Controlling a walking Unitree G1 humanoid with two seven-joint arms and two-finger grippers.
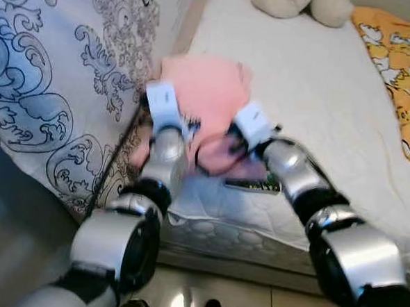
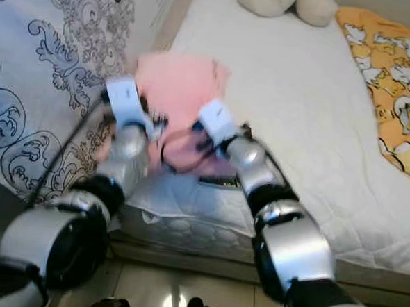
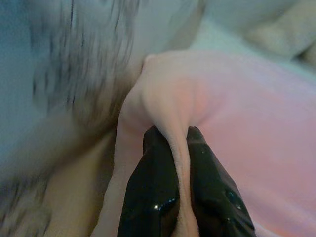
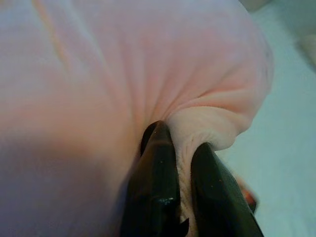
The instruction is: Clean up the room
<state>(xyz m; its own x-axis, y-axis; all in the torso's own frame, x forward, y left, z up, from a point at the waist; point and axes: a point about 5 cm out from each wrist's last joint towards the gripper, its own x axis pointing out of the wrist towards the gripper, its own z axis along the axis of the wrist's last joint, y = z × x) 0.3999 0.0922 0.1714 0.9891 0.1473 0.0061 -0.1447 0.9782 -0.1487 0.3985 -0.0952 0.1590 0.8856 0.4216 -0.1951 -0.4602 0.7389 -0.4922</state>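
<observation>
A pink pillow hangs over the near left corner of the white mattress, held up between both arms. My left gripper is shut on a fold of the pink pillow at its left edge. My right gripper is shut on a bunched fold of the pink pillow at its right side. In the eye views both wrists sit in front of the pillow and hide the fingers there.
A patterned blue-and-white quilt drapes at the left. A cream plush toy lies at the mattress head and an orange cartoon blanket at the right. A dark flat object lies under the pillow. Glossy floor is below.
</observation>
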